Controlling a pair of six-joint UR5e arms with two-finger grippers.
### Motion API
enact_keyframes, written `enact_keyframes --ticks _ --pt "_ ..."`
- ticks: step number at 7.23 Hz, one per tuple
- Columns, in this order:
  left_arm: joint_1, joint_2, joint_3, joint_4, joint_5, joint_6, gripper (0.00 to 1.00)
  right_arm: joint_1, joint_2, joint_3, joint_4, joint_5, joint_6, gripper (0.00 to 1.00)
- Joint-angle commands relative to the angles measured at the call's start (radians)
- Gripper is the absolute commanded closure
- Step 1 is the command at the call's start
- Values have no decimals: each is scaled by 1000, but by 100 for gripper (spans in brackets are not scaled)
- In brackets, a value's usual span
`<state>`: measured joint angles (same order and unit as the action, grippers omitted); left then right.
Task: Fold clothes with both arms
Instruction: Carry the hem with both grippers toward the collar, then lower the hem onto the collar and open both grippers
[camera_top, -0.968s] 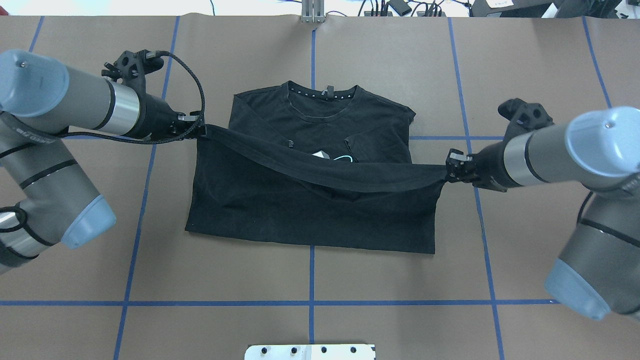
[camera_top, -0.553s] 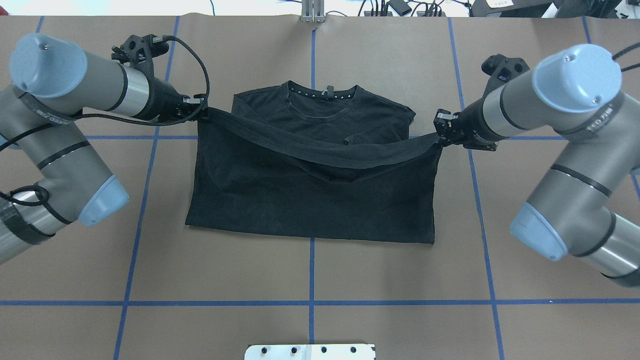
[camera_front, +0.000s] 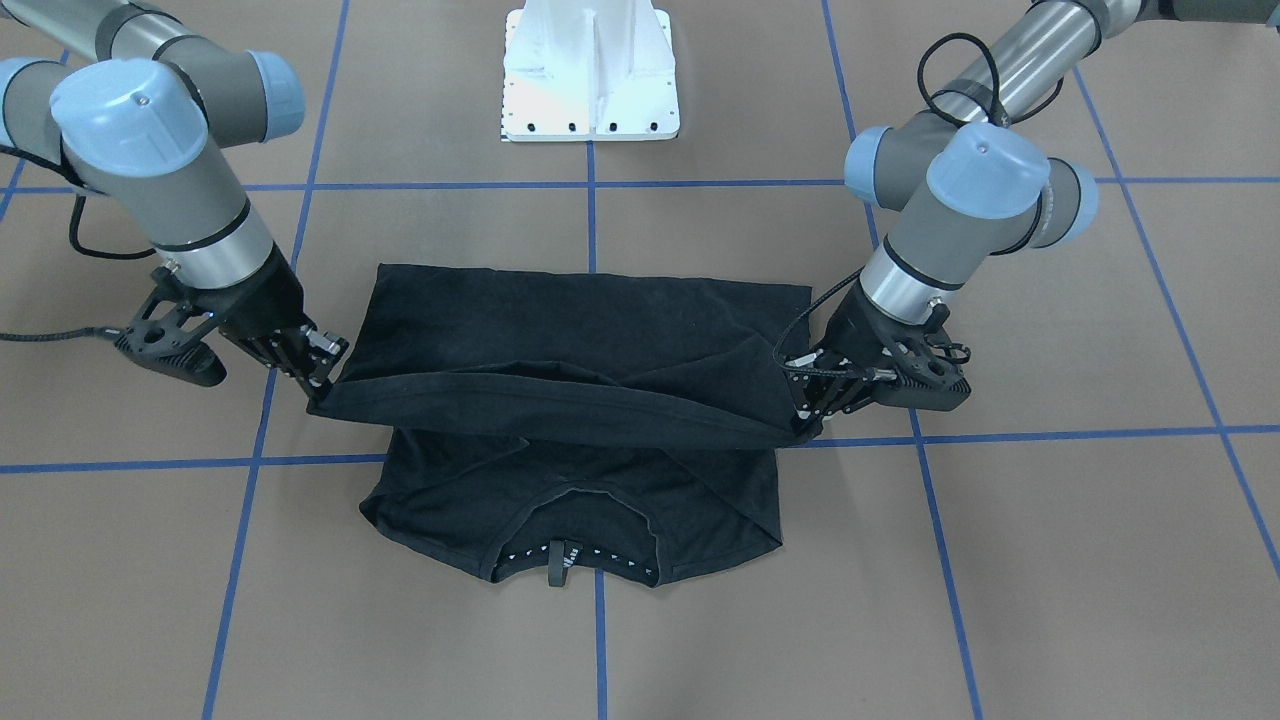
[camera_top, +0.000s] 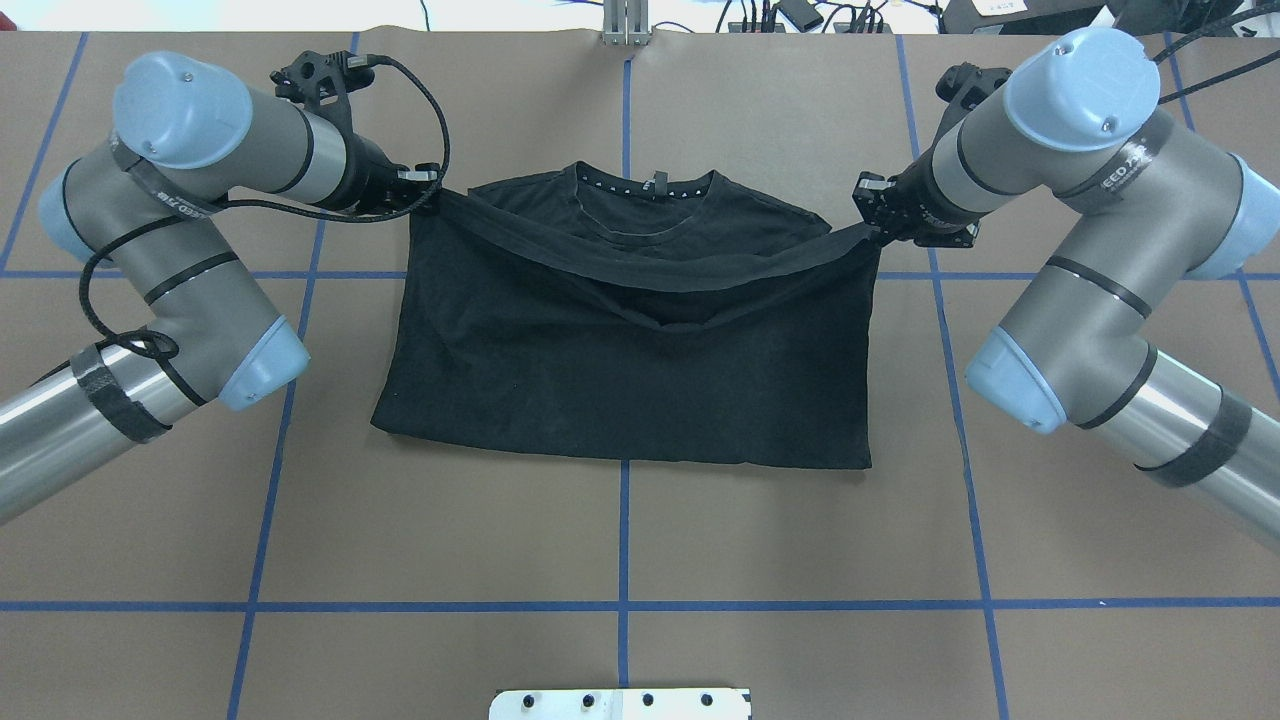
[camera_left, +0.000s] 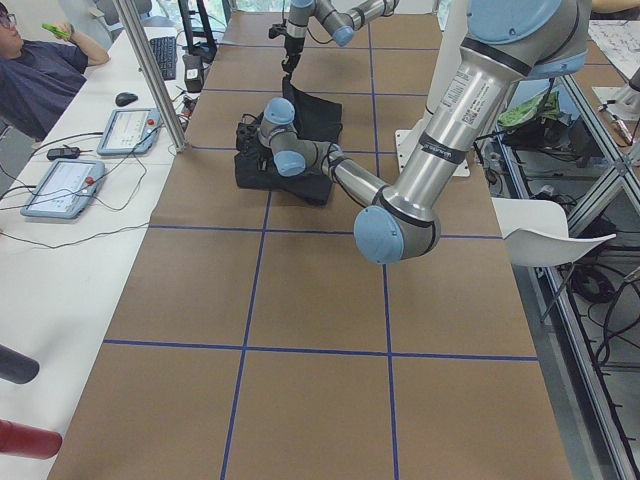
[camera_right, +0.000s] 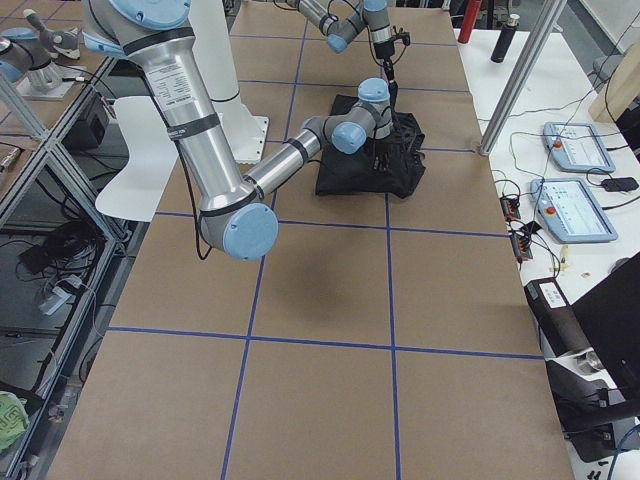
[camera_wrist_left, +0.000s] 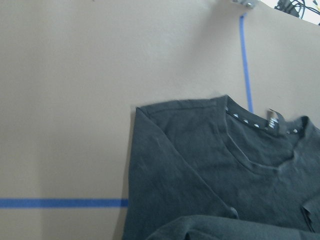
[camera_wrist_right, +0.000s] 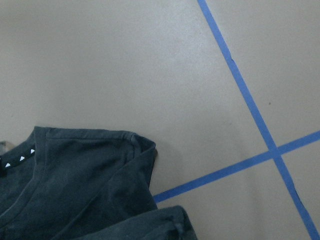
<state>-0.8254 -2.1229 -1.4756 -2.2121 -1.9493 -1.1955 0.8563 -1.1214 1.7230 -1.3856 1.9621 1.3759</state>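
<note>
1. Hard to read first: the two wrist views show no fingers at all, only the neck end of the T-shirt (camera_top: 630, 380) and bare brown table (camera_top: 620, 550).
2. In the side views the shirt is small and far off, partly blocked by the near arm. Nothing about either grip can be judged there.
3. Black fingers on black cloth: in the overhead and front-facing views the fingertips sink into the fabric, and any gap between them is hard to make out.
4. The left end effector (camera_top: 425, 195) is pinched closed on one corner of the shirt's hem (camera_top: 650, 278), just beside the shoulder on its side.
5. The right end effector (camera_top: 868, 215) is clamped on the opposite hem corner, beside the other shoulder.
6. The hem hangs between the two as a sagging band, lifted off the table, dipping lowest in the middle.
7. That band crosses the chest just below the collar (camera_top: 645, 188), which lies flat and uncovered at the far edge.
8. The lower half is doubled over the upper half, the fold forming the straight edge nearest the robot. What lies underneath is covered.
9. The shirt sits mid-table, astride the centre blue tape line (camera_top: 622, 560).
10. The left arm (camera_top: 230, 150) and right arm (camera_top: 1040, 130) reach inward from either side, both cut off at the frame edges.
</note>
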Motion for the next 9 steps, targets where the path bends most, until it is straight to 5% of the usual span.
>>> enact_keyframes --ticks 1,6,7,8,9 --pt "-6 -35 78 -6 29 19 100 21 92 -132 0 0 -31 100" --pt "-9 -120 309 -118 53 89 100 17 127 -276 3 -6 -98 100" --pt "-9 -123 313 -121 53 89 74 17 146 -302 2 -6 -98 100" --pt "-9 -126 307 -127 50 103 1 17 163 -325 3 -5 -101 5" --pt "-14 -123 295 -138 40 153 0 35 185 -326 -1 12 -141 0"
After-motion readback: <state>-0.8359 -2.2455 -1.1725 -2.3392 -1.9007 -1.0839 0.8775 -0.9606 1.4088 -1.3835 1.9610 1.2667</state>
